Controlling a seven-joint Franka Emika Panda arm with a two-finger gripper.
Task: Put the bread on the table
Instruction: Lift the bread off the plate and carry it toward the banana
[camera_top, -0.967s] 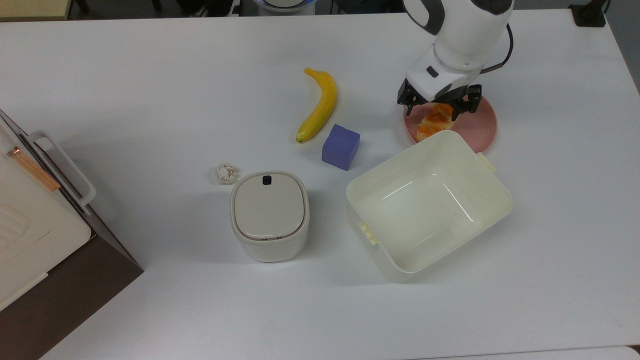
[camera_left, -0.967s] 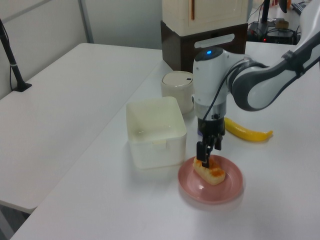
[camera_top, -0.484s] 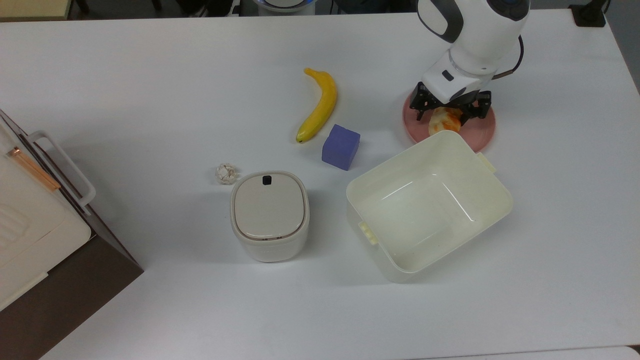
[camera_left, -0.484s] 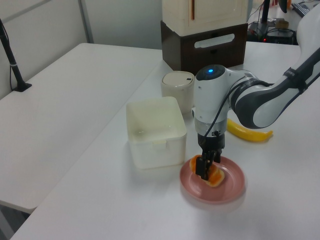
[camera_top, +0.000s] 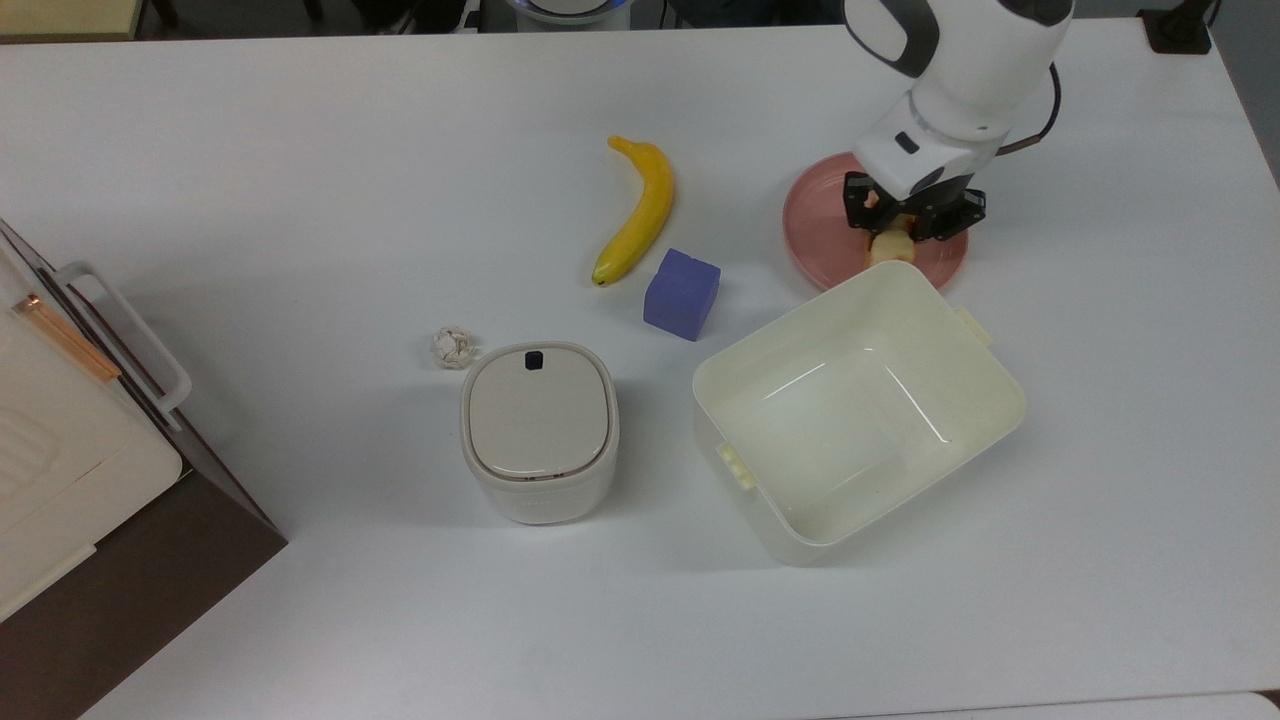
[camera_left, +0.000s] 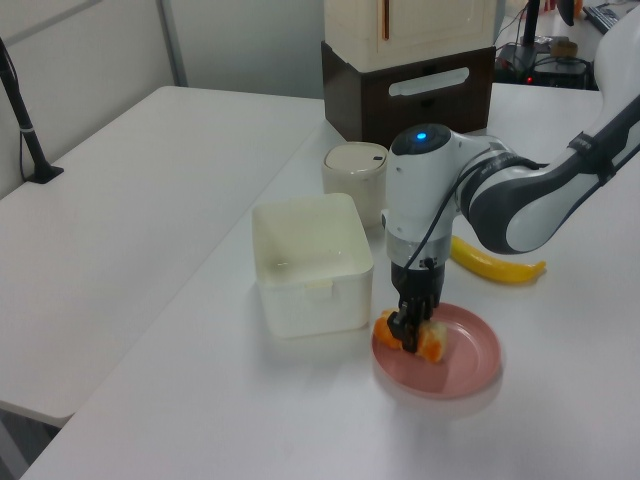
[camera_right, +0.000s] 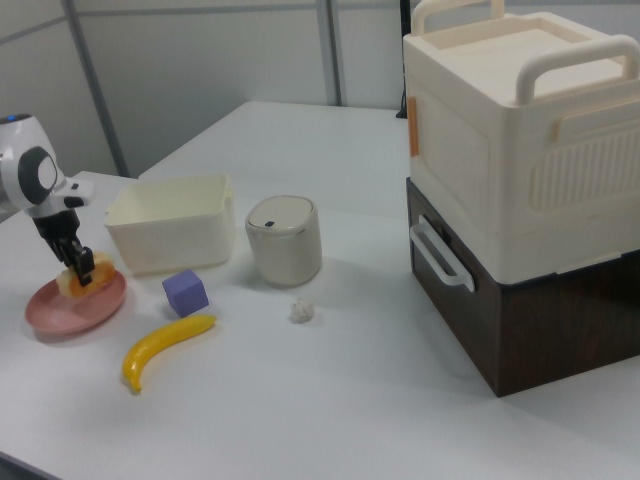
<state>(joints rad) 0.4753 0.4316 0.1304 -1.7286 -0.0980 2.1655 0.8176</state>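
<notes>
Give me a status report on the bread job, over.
Gripper shut on the small orange-glazed bread, over the round pink plate. Bread not yet on the white table. Open cream plastic bin sits right beside the plate.

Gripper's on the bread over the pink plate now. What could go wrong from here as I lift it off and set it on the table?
The gripper pinches the bread near its middle, but it may still swing or slip out. The pink plate could get dragged again if the bread catches it. The open cream bin sits right beside the plate, so a low carry might clip its rim; aim for bare table.
</notes>
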